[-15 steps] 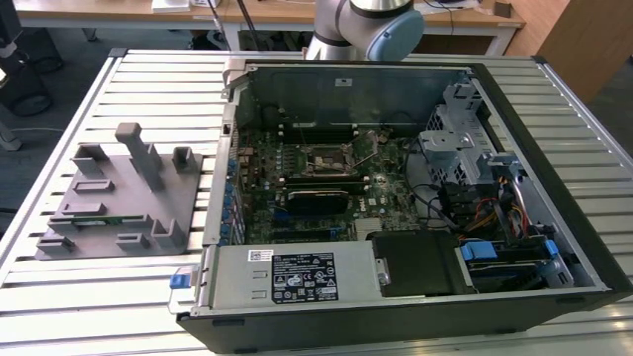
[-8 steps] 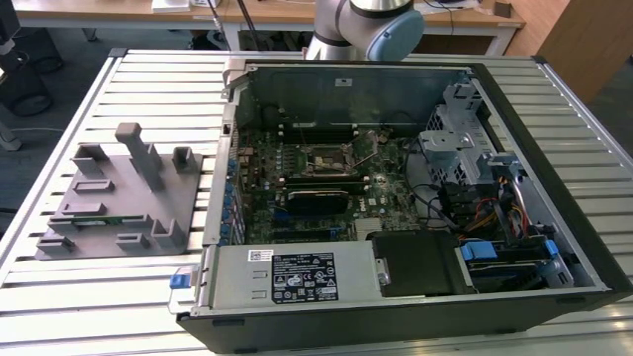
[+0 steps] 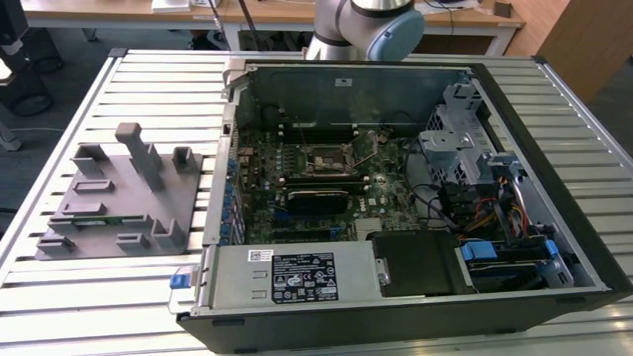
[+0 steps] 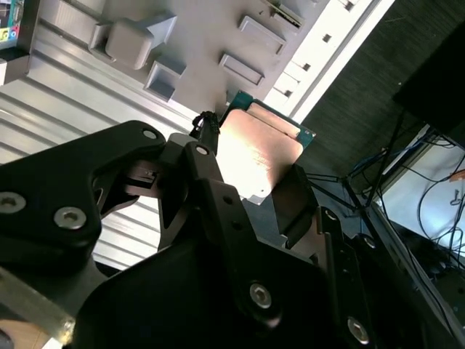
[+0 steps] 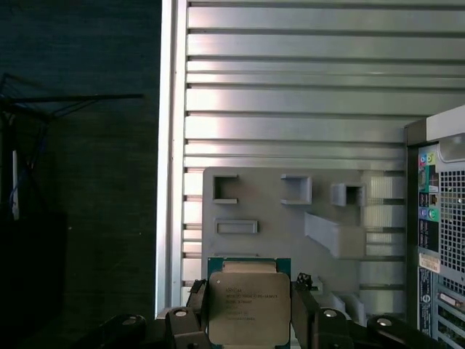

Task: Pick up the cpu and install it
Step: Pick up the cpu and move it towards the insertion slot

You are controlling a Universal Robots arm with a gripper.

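Grips the cpu (image 5: 248,307) between the two black fingers (image 5: 196,309) of the gripper (image 5: 249,320), pinched at opposite edges. Shows its silvery top and green rim in both wrist views, held in the air with the grey tray (image 5: 276,218) and the slatted metal counter (image 5: 290,94) behind it. In the exterior view, on that counter: the tray at the exterior view's left, just beside the open computer case (image 3: 396,185). Inside the case, on the green board, the dark metal-framed socket (image 3: 327,159). Beyond the case's far wall, the arm (image 3: 361,26).
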